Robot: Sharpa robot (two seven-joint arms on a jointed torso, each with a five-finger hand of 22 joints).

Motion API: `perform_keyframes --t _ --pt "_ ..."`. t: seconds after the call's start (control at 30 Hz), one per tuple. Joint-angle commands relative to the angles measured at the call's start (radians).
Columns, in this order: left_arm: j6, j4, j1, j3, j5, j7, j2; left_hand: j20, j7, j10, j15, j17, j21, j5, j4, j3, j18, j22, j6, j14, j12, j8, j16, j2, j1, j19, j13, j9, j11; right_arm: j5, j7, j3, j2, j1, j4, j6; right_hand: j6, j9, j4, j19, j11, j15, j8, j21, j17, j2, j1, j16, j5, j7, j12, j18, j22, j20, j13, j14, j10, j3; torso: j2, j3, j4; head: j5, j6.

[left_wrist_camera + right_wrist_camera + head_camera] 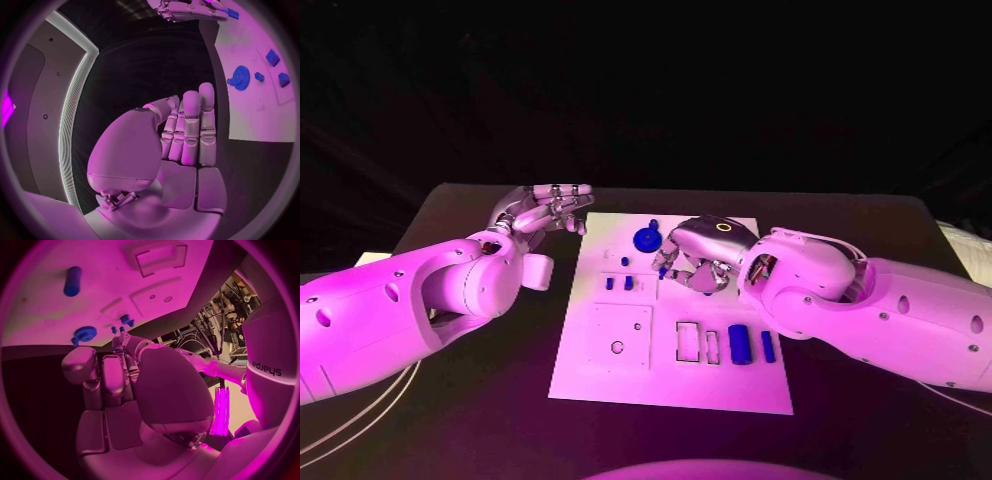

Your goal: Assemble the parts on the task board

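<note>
The white task board (678, 375) lies in the middle of the table. A blue gear (648, 238) stands near its far edge, small blue parts (619, 283) sit left of centre, and two blue cylinders (738, 343) lie near the recesses. My right hand (698, 254) hovers over the board's far half, fingers pointing down at small blue pieces (127, 319) beside the gear (84, 333); a small blue piece shows between thumb and fingers. My left hand (548, 212) is off the board's far left corner, fingers (190, 130) straight and together, holding nothing.
Rectangular recesses (697, 341) and a square plate with a hole (617, 335) mark the board's near half. Black table (488, 400) surrounds the board. The left wrist view shows the gear (239, 78) and blue blocks (273, 57) on the board.
</note>
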Motion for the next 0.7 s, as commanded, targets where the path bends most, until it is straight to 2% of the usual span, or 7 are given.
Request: perform_keyframes --t 0.03,0.1,0.2,0.37,0.43,0.7 --pt "0.005 -0.001 0.000 0.001 -0.004 0.009 0.004 -0.001 0.000 -0.007 -0.003 -0.002 0.002 0.004 -0.004 0.000 0.012 0.002 -0.005 -0.003 0.006 0.004 0.003 -0.001 0.009 0.006 0.001 -0.001 -0.002 0.013 0.035 0.000 0.020 -0.015 -0.006 -0.007 0.001 0.001 -0.003 0.005 0.004 -0.003 0.004 0.004 0.001 0.000 -0.014 0.004 0.005 0.008 0.003 0.006 0.000 0.002 0.001 0.042 0.004 0.006 0.001 -0.0013 0.0055 0.027 -0.011" --pt "0.005 -0.002 0.000 0.001 -0.004 0.009 0.006 -0.001 0.000 -0.007 -0.003 -0.002 0.002 0.004 -0.004 0.000 0.012 0.002 -0.005 -0.003 0.006 0.004 0.003 -0.001 0.009 0.006 0.001 -0.001 -0.002 0.014 0.039 -0.002 0.040 -0.029 -0.016 0.001 0.001 0.001 -0.004 0.005 0.004 -0.003 0.004 0.004 0.000 0.000 -0.014 0.004 0.005 0.008 0.003 0.006 0.000 0.002 0.001 0.042 0.004 0.007 0.001 -0.0021 0.0070 0.037 -0.015" --pt "0.006 -0.002 0.000 0.001 -0.004 0.009 0.008 -0.001 0.000 -0.007 -0.003 -0.002 0.002 0.004 -0.004 0.000 0.012 0.002 -0.005 -0.003 0.006 0.004 0.003 -0.001 0.009 0.006 0.001 -0.001 -0.002 0.014 0.043 -0.003 0.062 -0.051 -0.029 0.011 0.000 0.001 -0.004 0.005 0.004 -0.003 0.004 0.004 0.001 0.000 -0.014 0.004 0.005 0.009 0.003 0.006 0.000 0.002 0.001 0.042 0.004 0.007 0.001 -0.0034 0.0050 0.046 -0.019" --pt "0.008 0.000 0.000 0.001 -0.002 0.009 0.009 0.000 0.001 -0.008 -0.002 -0.002 0.002 0.003 -0.004 0.000 0.011 0.002 -0.006 -0.004 0.007 0.004 0.003 -0.002 0.007 0.006 0.001 -0.001 -0.001 0.007 0.049 -0.005 0.090 -0.079 -0.051 0.020 0.000 0.001 -0.006 0.005 0.005 -0.002 0.003 0.004 0.000 0.000 -0.016 0.004 0.005 0.010 0.002 0.006 -0.001 0.002 0.001 0.042 0.003 0.007 0.001 -0.0014 0.0026 0.055 -0.023" --pt "0.009 0.000 0.000 0.001 0.001 0.008 0.009 0.001 0.002 -0.010 0.000 -0.003 0.002 0.002 0.001 -0.003 0.010 0.002 -0.007 -0.004 0.009 0.005 0.004 -0.002 -0.003 0.006 0.001 -0.002 0.000 0.003 0.049 -0.005 0.096 -0.087 -0.057 0.025 0.000 0.001 -0.006 0.005 0.005 -0.002 0.003 0.004 0.000 0.000 -0.016 0.004 0.005 0.010 0.002 0.006 -0.001 0.002 0.001 0.042 0.003 0.007 0.001 -0.0009 0.0030 0.056 -0.026" --pt "0.018 -0.001 0.000 0.001 0.006 -0.001 0.008 0.001 0.002 -0.011 0.000 -0.003 0.002 0.002 0.001 -0.004 0.010 0.002 -0.007 -0.004 0.010 0.005 0.004 -0.002 -0.004 0.006 0.000 -0.002 0.000 -0.004 0.038 -0.007 0.099 -0.097 -0.064 0.052 -0.001 0.002 -0.007 0.004 0.006 -0.001 0.003 0.004 0.000 -0.001 -0.020 0.004 0.005 0.011 0.002 0.006 0.000 0.002 0.001 0.042 0.002 0.007 0.001 -0.0020 0.0031 0.052 -0.027"
